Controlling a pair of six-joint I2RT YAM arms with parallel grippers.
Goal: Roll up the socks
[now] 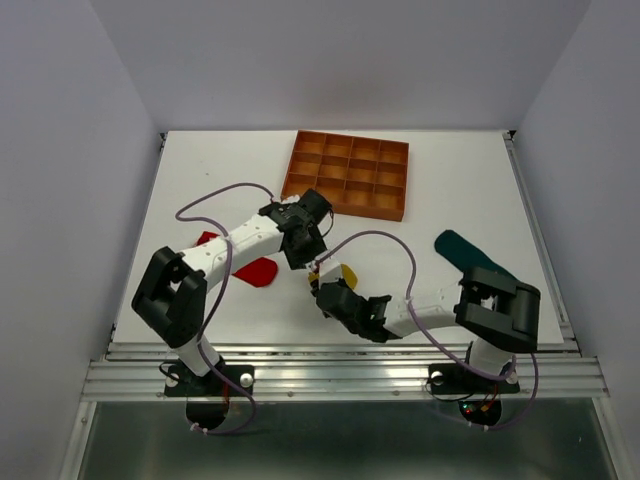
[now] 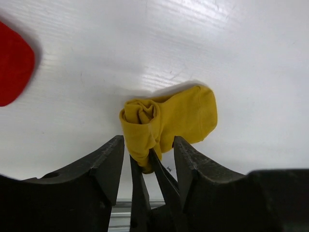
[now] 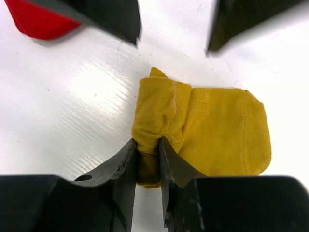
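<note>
Judging from its slack folds, the soft yellow fabric sock (image 3: pixel 207 125) is light, limp and easily squashed; a loose roll would probably spring open if let go; the surest hold looks to be across the thick coiled end, not the thin flat toe. One end is wound into a small bundle with a spiral showing; the rest lies flat and rounded. It rests on the white table (image 1: pixel 450 180) on the near side of the orange-brown gridded tray (image 1: pixel 345 208), well apart from it. The right gripper (image 3: pixel 148 147) is clamped on the coiled end; the left gripper (image 2: pixel 148 142) hovers above that end, fingers apart, gripping nothing. A flat red fabric sock (image 1: pixel 258 272) lies near-left of the tray; a dark teal fabric sock (image 1: pixel 460 248) near-right.
</note>
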